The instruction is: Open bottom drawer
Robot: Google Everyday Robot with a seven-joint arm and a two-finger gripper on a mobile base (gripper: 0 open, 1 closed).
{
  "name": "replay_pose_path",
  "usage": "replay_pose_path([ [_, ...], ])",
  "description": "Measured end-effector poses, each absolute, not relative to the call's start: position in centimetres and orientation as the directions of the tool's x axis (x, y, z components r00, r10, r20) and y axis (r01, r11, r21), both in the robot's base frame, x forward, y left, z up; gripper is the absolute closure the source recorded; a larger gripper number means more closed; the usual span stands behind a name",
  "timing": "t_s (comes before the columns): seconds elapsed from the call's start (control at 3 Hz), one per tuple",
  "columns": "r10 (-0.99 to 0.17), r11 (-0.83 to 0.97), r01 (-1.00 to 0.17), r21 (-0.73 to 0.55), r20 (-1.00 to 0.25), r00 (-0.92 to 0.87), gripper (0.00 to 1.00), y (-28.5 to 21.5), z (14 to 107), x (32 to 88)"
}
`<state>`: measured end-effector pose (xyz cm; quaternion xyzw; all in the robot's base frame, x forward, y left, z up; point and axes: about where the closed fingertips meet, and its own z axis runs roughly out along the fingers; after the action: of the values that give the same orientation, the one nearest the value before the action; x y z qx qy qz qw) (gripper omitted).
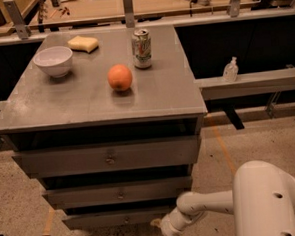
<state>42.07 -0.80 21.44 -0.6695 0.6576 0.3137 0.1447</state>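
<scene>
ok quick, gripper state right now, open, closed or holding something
gripper: open; it sits low near the floor, just off the right end of the bottom drawer, to the right of its knob.

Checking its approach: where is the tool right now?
In the camera view, the tool sits low at the bottom edge, in front of the right end of the bottom drawer, close to the floor.

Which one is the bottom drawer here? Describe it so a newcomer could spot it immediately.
Find the grey cabinet carrying the orange. Three drawer fronts stack below its top; the bottom drawer is the lowest, with the gripper low by its right end. It looks slimmer and narrower than the middle drawer and top drawer.
</scene>
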Motion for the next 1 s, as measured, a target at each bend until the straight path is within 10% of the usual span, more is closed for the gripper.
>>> replay_pose_path([
  [0.33,-0.779,-0.137,-0.949,0.283,-0.622,-0.073,0.41,0.1,22.2,39.7],
  [0.67,-0.773,-0.129,-0.947,0.293,-0.628,-0.089,0.41,0.2,23.0,38.6],
  [1.0,-0.777,-0.042,-0.978,0.203,-0.622,-0.096,0.09,-1.2,24.9,39.7],
])
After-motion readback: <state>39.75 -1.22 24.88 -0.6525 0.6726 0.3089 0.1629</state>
